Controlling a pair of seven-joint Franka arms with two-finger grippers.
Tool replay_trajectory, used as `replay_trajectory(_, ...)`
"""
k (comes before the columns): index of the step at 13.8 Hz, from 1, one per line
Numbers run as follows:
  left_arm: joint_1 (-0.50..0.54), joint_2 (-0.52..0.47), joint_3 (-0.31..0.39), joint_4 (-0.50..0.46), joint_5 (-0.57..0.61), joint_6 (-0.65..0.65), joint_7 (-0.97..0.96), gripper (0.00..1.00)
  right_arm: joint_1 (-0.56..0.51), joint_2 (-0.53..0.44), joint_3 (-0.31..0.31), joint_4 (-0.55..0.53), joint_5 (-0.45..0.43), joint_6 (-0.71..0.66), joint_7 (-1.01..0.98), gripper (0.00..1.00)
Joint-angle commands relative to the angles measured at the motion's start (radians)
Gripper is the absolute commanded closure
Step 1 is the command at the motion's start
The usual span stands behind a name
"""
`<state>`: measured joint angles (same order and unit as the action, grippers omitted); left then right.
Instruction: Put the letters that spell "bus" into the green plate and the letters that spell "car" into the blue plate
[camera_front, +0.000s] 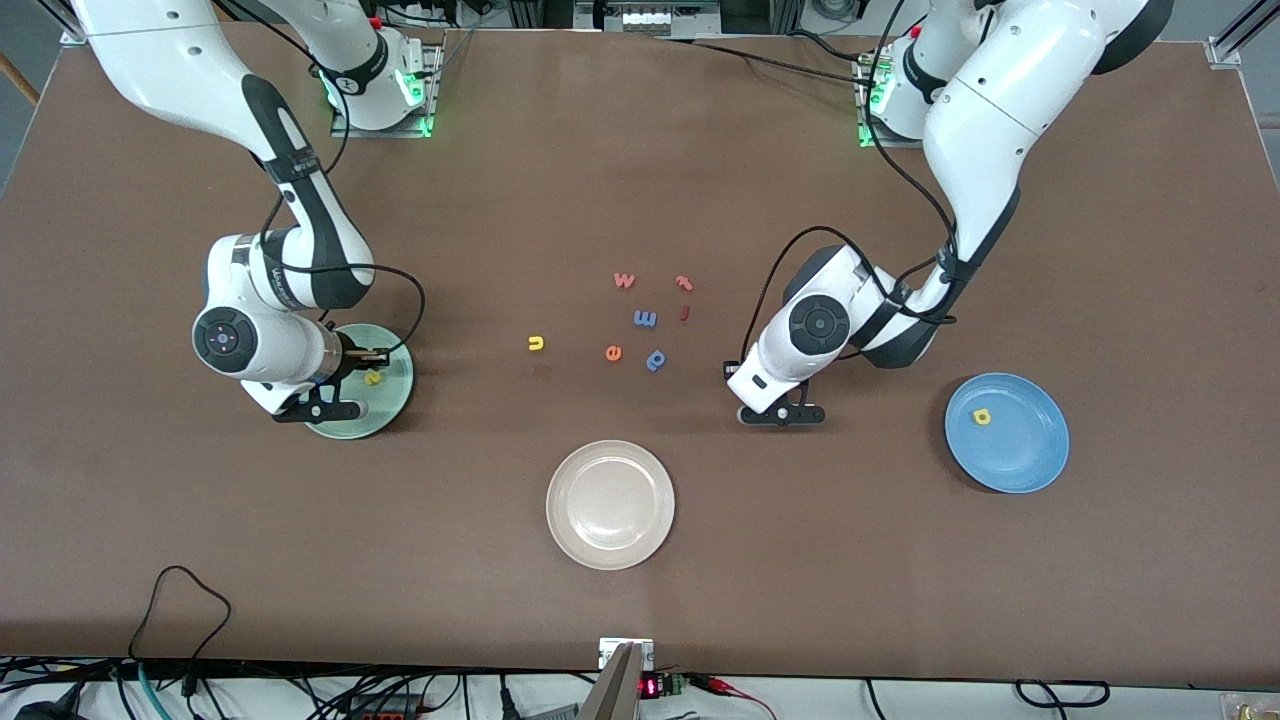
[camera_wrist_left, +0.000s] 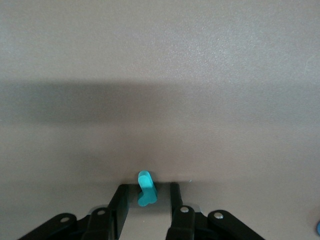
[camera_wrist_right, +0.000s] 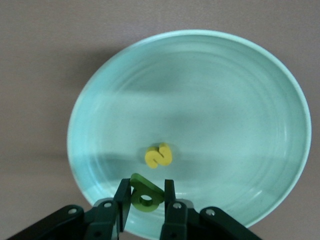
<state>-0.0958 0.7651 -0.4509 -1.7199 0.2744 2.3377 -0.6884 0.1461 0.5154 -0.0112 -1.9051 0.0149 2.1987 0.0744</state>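
My right gripper (camera_front: 372, 357) (camera_wrist_right: 146, 186) hangs over the green plate (camera_front: 392, 398) (camera_wrist_right: 225, 100), shut on a dark green b (camera_wrist_right: 146, 195). A yellow s (camera_front: 373, 378) (camera_wrist_right: 158, 155) lies in that plate. The yellow u (camera_front: 536, 343) lies on the table near the loose letters. My left gripper (camera_front: 730, 372) (camera_wrist_left: 148, 187) is down at the table between those letters and the blue plate (camera_front: 1040, 460). Its jaws are open around a teal letter (camera_wrist_left: 146, 190), likely the r, with a gap on each side. A yellow a (camera_front: 982, 417) lies in the blue plate.
Mid-table lie a pink w (camera_front: 624, 280), two pink-red letters (camera_front: 684, 283) (camera_front: 685, 312), a blue m (camera_front: 645, 318), an orange e (camera_front: 614, 352) and a blue p (camera_front: 655, 360). A beige-white plate (camera_front: 610, 545) sits nearer the front camera.
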Motion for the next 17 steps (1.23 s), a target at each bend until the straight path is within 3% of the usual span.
replay_trajectory(1,-0.002,0.008,0.006,0.006,0.020,0.014,0.000,0.92,-0.023,0.012,-0.003,0.000,-0.036,0.044,0.004,0.86)
replay_trajectory(2,0.011,-0.001,0.006,0.006,0.028,-0.007,0.006,0.95,-0.028,0.018,-0.003,0.000,-0.036,0.055,0.007,0.64)
replay_trajectory(3,0.017,-0.022,0.006,0.019,0.034,-0.073,0.030,0.97,-0.028,0.018,-0.001,0.003,-0.029,0.053,0.024,0.02)
replay_trajectory(7,0.063,-0.101,0.008,0.126,0.035,-0.358,0.087,0.97,0.028,-0.006,0.026,0.004,-0.020,0.007,0.064,0.00)
replay_trajectory(10,0.215,-0.109,0.014,0.212,0.101,-0.565,0.342,0.97,0.148,-0.003,0.028,0.004,0.014,0.022,0.140,0.02)
replay_trajectory(13,0.379,-0.099,0.012,0.218,0.166,-0.557,0.593,0.97,0.256,0.009,0.027,0.008,0.112,0.044,0.248,0.28)
replay_trajectory(17,0.455,-0.055,0.011,0.198,0.161,-0.436,0.694,0.97,0.343,0.026,0.027,0.017,0.161,0.090,0.367,0.32)
